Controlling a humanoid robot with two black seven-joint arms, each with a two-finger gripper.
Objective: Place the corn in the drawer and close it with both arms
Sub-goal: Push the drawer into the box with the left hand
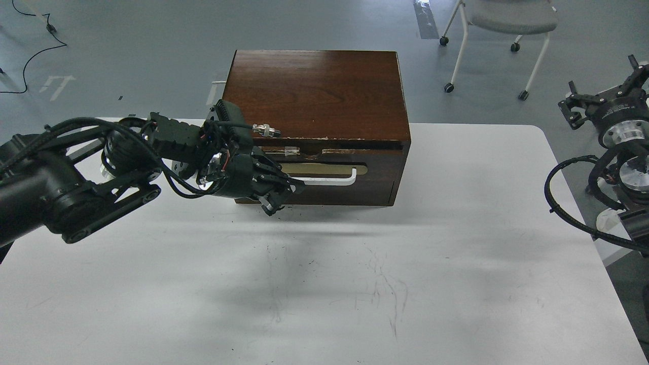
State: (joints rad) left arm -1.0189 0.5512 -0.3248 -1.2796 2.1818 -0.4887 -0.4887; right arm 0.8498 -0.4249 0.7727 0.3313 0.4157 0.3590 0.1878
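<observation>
**Left hand at the drawer handle; corn not in sight**

From the head view, the dark wooden cabinet (317, 96) sits at the far middle of the white surface (456, 243). Its drawer (375, 175) looks shut or nearly so, the chipped top edge just under the cabinet's lid. The left hand (278, 195) is at the left end of the white bar handle (332, 180); its fingers are dark and bunched, and I cannot tell whether they are apart or closed around the bar. The right hand (603, 96) hangs well apart, off the right edge of the surface, and its fingers appear spread and empty.

The corn is nowhere visible; whether it lies inside the drawer cannot be told.

By my judgement the drawer front is stiff, solid wood and will slide rather than flex. The bar handle is the natural place to hold for pulling: rigid, smooth, likely a little slippery. For closing, a flat push on the front panel beside the handle, one hand each side, should keep it from skewing. The chipped edge is best avoided.
</observation>
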